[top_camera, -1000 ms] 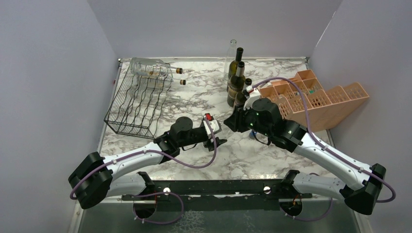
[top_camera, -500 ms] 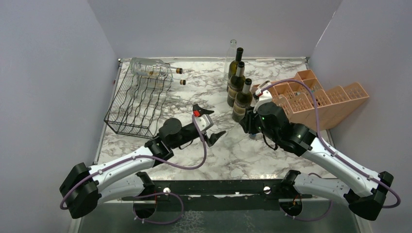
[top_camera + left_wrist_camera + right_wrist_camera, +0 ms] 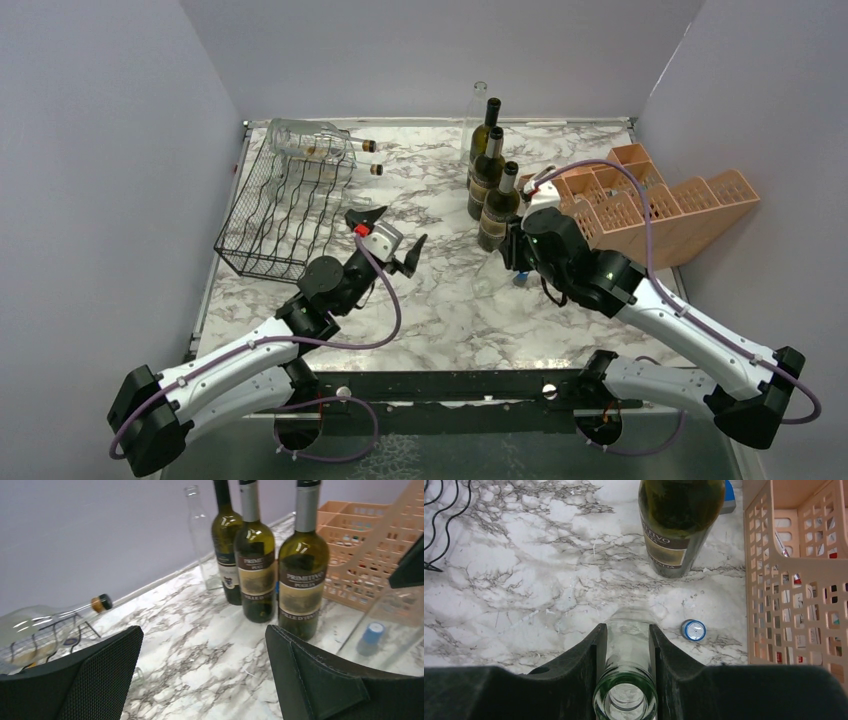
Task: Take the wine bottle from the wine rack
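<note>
The black wire wine rack (image 3: 285,210) stands at the far left. Clear wine bottles (image 3: 310,140) lie across its far top end; one also shows in the left wrist view (image 3: 40,630). My left gripper (image 3: 390,233) is open and empty, raised over the table just right of the rack, its jaws wide apart (image 3: 205,675). My right gripper (image 3: 512,255) is shut on the neck of a tilted clear glass bottle (image 3: 625,697) near the dark bottles.
Three dark wine bottles (image 3: 498,205) and one empty clear bottle (image 3: 478,105) stand in a row at the back centre. A salmon-orange crate (image 3: 650,205) lies at the right. A blue cap (image 3: 693,629) lies beside the held bottle.
My left arm has swung from the table's middle up and left toward the rack, gripper open. My right gripper drew back a little from the dark bottles and is still moving.
</note>
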You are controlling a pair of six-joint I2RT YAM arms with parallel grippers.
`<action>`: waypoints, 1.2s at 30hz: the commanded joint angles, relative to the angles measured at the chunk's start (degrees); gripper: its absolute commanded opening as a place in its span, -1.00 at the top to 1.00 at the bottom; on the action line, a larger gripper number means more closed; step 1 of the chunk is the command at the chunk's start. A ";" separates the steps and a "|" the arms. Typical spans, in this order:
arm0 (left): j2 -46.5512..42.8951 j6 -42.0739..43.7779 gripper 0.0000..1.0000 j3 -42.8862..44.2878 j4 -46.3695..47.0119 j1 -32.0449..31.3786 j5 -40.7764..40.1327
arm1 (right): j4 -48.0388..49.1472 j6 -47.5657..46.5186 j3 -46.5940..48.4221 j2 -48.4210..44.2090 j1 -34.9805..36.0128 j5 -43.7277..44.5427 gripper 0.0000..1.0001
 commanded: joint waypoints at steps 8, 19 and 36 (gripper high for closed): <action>-2.59 -1.11 -0.99 -0.92 2.67 3.05 -5.11 | -3.68 -3.66 9.59 8.37 -4.09 6.73 0.74; -2.76 -2.64 -0.99 -0.93 2.65 4.36 -3.91 | -6.62 -5.11 12.16 14.87 -5.07 4.69 0.66; -3.05 -2.76 -0.99 -1.28 2.59 5.42 -5.70 | -5.34 -6.63 12.35 14.68 -5.29 1.01 -0.41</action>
